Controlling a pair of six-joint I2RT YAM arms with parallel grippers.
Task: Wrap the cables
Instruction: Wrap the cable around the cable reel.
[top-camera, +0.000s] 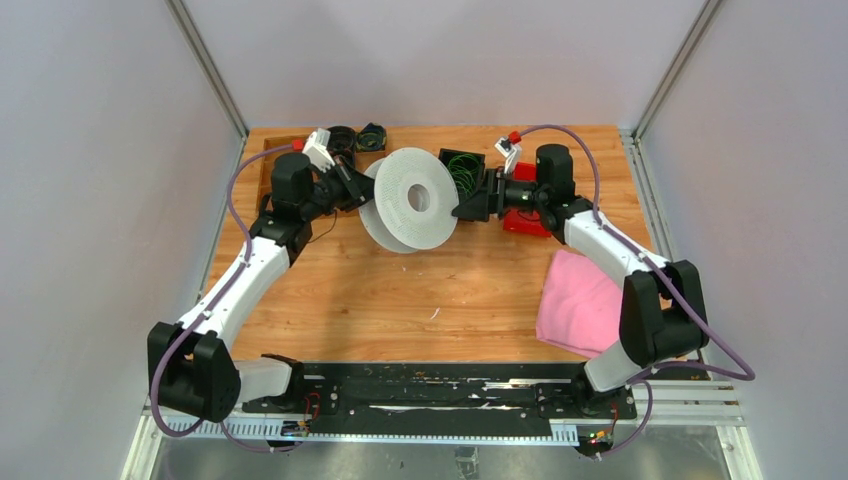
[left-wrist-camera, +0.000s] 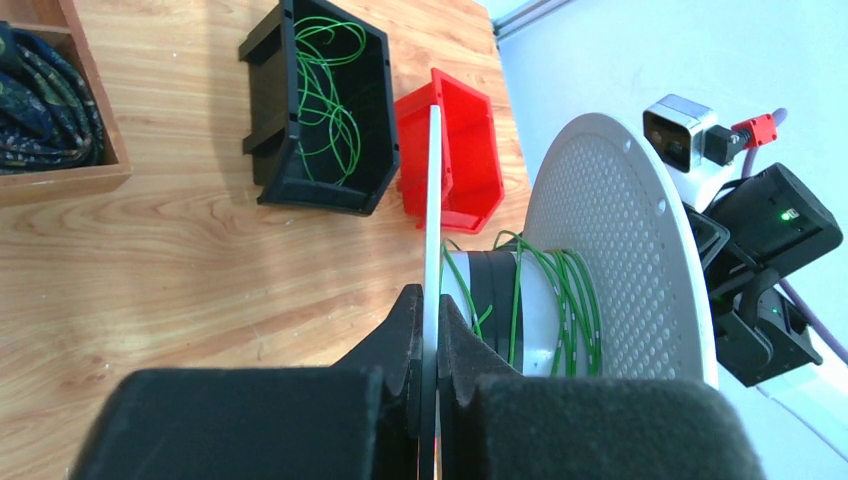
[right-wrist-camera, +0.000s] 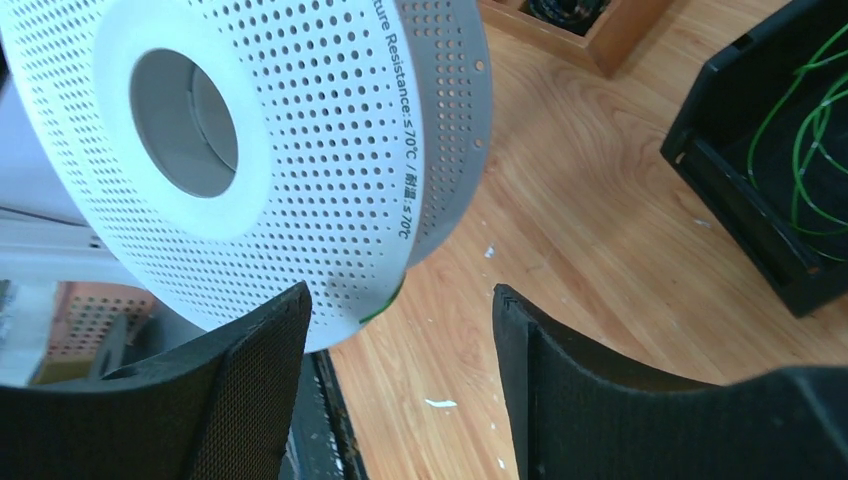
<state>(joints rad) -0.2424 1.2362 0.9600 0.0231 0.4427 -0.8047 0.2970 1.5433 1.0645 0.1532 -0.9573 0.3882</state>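
The cables (left-wrist-camera: 572, 290), light and likely springy, are partly wound on the spool (top-camera: 415, 198), whose flange is pinched by the left gripper (left-wrist-camera: 430, 312), and are best taken at a loose end by the spread right gripper (right-wrist-camera: 400, 330).

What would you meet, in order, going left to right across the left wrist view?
Wooden tray → black bin holding green cables → red bin → grey spool's far flange.

Spool (top-camera: 410, 198): desk (top-camera: 400, 300) centre.
Cables (top-camera: 462, 173): in bin (top-camera: 447, 158), 1 o'clock of spool; some round spool's core.
Second bin (top-camera: 524, 224): 3 o'clock of spool.
Cloth (top-camera: 578, 302): 4 o'clock.
Tray (left-wrist-camera: 60, 182): 10 o'clock.
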